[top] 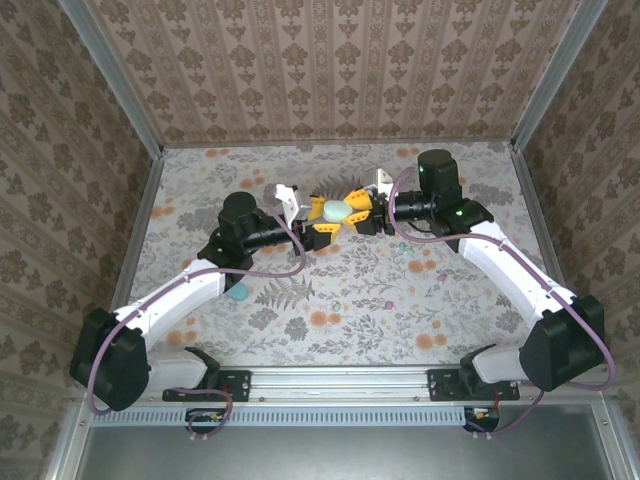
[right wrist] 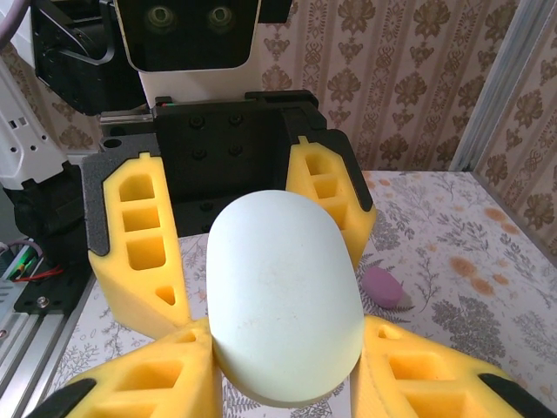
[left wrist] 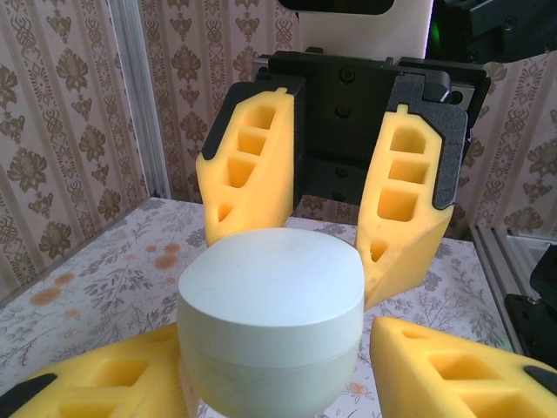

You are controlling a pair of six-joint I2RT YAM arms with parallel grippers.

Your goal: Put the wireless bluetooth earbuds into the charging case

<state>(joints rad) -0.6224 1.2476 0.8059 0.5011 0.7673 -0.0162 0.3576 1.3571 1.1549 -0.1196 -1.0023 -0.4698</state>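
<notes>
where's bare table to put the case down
Barest: the near-centre table between the two forearms and the base rail. Crowded at mid-table, where both arms' jaws meet round the charging case. A small teal piece lies by the left forearm, and a purple piece lies on the table near the case.

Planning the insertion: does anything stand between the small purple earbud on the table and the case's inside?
Yes. The charging case looks closed, so its lid covers the inside. The purple earbud lies on the table nearby, and the fingers of the right gripper flank the case.

mint case (top: 335, 211), yel. fingers (left wrist: 252, 165), floral tbl (top: 400, 300)
</notes>
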